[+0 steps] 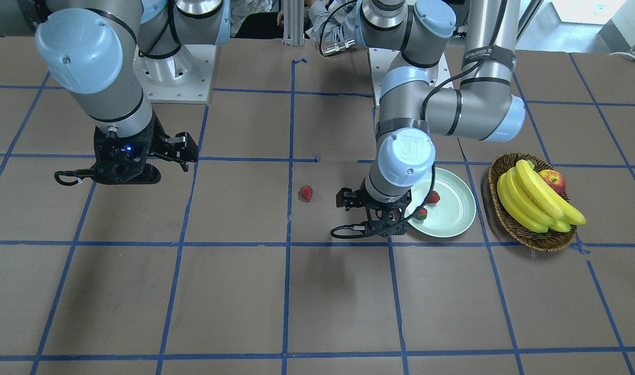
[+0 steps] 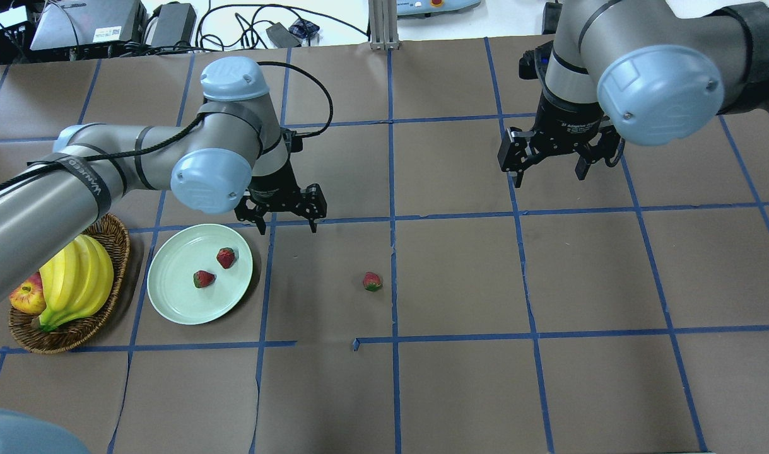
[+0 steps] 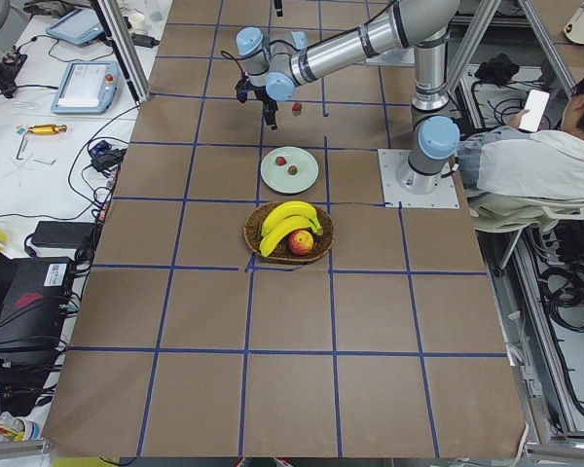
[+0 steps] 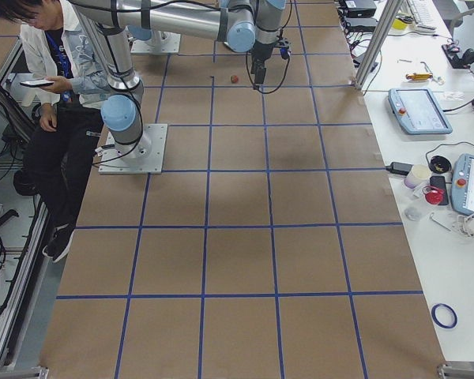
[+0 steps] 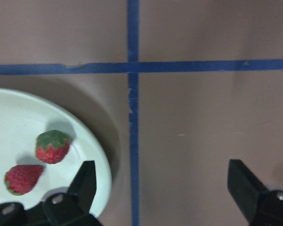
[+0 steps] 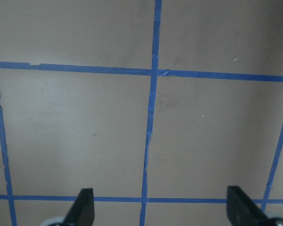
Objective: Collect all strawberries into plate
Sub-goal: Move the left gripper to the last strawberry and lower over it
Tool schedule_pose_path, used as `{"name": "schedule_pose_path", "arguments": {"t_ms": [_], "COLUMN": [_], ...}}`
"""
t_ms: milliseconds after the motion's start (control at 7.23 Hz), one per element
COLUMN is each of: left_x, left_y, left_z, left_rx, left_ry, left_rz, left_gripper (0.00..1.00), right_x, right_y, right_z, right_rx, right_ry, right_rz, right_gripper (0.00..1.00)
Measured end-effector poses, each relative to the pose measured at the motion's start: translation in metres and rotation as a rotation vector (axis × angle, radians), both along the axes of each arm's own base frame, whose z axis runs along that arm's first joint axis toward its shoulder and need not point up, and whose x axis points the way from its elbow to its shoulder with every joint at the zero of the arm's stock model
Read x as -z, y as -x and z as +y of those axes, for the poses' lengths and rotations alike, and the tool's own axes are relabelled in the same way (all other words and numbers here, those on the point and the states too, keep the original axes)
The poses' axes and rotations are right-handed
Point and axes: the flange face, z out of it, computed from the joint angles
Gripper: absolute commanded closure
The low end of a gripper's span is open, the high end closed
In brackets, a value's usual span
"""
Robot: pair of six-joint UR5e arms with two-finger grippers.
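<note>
Plate [image 2: 182, 299]: round, shallow, glossy pale mint-green, raised rim. It sits flat on the counter [image 2: 460, 284] (brown paper, blue tape grid), just beside the wicker basket [image 2: 116, 252].

Strawberry A [image 2: 226, 257]: inside the plate, towards its far rim. In the left wrist view its green cap is turned up towards the camera.

Strawberry B [image 2: 203, 279]: inside the plate, nearer the middle, lying on its side. Near A but not touching it.

Strawberry C [image 2: 372, 281]: on the bare counter, well apart from the plate, just beside a blue tape line, between the two arms.

All three: small, red, pitted skin, green leafy cap, each far smaller than the plate.

Left pincer [image 2: 286, 226]: above the counter at the plate's rim, on the side facing strawberry C. Jaws spread wide, nothing between them. In its wrist view one finger overlaps the plate's edge.

Right pincer [image 2: 549, 175]: over bare grid, well apart from plate and fruit. Jaws spread wide, holding nothing.

Basket contents: a bunch of bananas [image 2: 78, 280] and a red-yellow apple [image 2: 26, 297].
</note>
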Motion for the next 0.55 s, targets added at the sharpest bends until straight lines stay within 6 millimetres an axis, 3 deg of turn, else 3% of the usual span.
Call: {"name": "schedule_pose_path", "arguments": {"t_ms": [138,553], "left_x": [0.003,0.015], "left_y": [0.025,0.065], "left_z": [0.008,0.020], "left_rx": [0.008,-0.031], "left_ry": [0.003,-0.009], "left_rz": [0.018,0.103], "left_gripper": [0.00,0.01], "right_x": [0.000,0.008], "right_y": [0.000,0.000], "right_z": [0.000,0.004], "right_rx": [0.000,0.005], "right_ry": [-0.001,-0.014], "right_rz": [0.000,0.002], "right_gripper": [0.00,0.00]}}
